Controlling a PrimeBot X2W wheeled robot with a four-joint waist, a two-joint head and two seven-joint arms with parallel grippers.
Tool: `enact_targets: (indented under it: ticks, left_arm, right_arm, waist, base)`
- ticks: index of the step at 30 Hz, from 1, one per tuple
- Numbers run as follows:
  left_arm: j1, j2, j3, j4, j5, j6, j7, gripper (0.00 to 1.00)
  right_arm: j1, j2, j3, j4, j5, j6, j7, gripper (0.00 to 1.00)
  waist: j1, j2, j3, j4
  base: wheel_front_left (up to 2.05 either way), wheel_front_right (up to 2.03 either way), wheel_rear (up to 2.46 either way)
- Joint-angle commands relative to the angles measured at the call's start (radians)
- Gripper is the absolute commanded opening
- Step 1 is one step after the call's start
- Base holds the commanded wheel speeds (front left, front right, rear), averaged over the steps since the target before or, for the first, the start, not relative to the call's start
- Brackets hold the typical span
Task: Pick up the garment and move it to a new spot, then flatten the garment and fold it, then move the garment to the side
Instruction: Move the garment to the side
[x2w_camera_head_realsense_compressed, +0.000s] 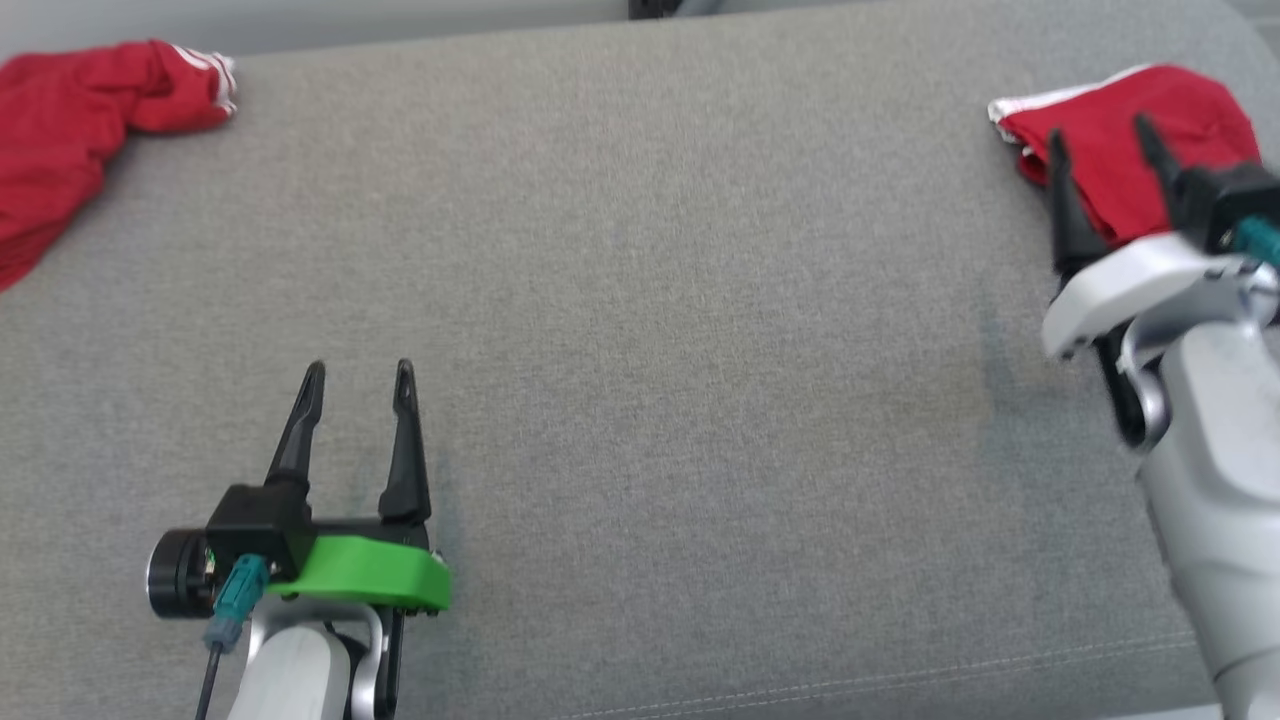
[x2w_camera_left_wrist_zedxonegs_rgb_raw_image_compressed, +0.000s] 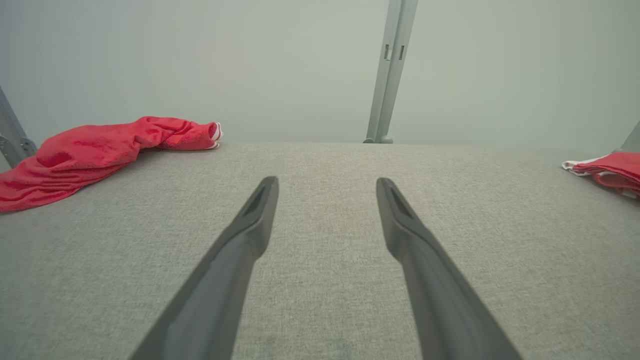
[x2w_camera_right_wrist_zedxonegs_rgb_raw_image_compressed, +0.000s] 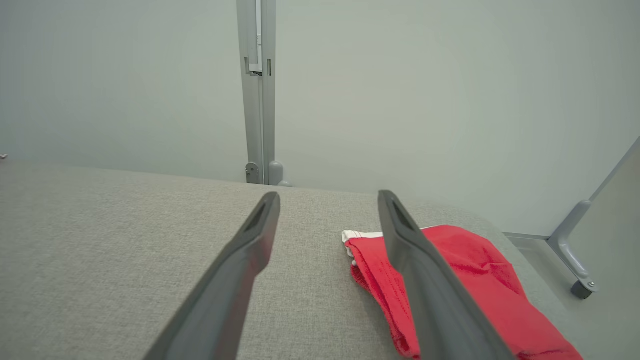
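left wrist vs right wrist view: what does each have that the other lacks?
Left wrist view: the long crumpled red cloth garment at far left, plus the open left gripper. Right wrist view: the open right gripper and a grey frame leg with a caster. Both: the grey woven fabric surface, the other red white-trimmed garment, a grey upright post.

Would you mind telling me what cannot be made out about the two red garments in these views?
- left red garment: in the head view it is cut off by the left edge, so its full extent is unknown.
- right red garment: in the head view its near part is hidden behind the right gripper; in the right wrist view it runs off the bottom edge.
- The left one is crumpled and the right one folded, so the kind of garment cannot be told.
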Motion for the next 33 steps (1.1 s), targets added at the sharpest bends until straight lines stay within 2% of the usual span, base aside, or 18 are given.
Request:
enact_targets:
  ticks: [1, 11, 19, 25, 33]
  left_arm:
    - [0.024, -0.004, 0.01, 0.011, -0.009, 0.006, -0.004, 1.0]
    - [0.128, -0.025, 0.044, 0.048, -0.019, 0.008, -0.004, 1.0]
    - [0.176, -0.033, 0.065, 0.052, -0.018, 0.007, -0.004, 1.0]
    - [0.179, -0.038, 0.069, 0.055, -0.008, -0.001, -0.004, 1.0]
    - [0.167, -0.042, 0.072, 0.066, 0.002, -0.011, -0.004, 1.0]
  right_arm:
    - [0.05, 0.009, -0.013, -0.035, 0.008, -0.002, -0.003, 1.0]
    - [0.371, 0.134, -0.073, -0.267, -0.022, -0.002, 0.003, 1.0]
    - [0.524, 0.205, -0.073, -0.409, -0.031, -0.002, 0.02, 1.0]
    - [0.611, 0.223, -0.063, -0.487, -0.032, -0.002, 0.033, 1.0]
    - [0.653, 0.225, -0.054, -0.521, 0.012, -0.002, 0.021, 1.0]
  waist:
    - [0.0, 0.0, -0.09, 0.028]
    - [0.0, 0.0, -0.205, 0.07]
    - [0.0, 0.0, -0.236, 0.081]
    - [0.0, 0.0, -0.237, 0.086]
    - [0.0, 0.0, -0.233, 0.085]
  base:
    - [0.0, 0.0, 0.0]
    - [0.0, 0.0, 0.0]
    - [0.0, 0.0, 0.0]
    - [0.0, 0.0, 0.0]
    - [0.0, 0.0, 0.0]
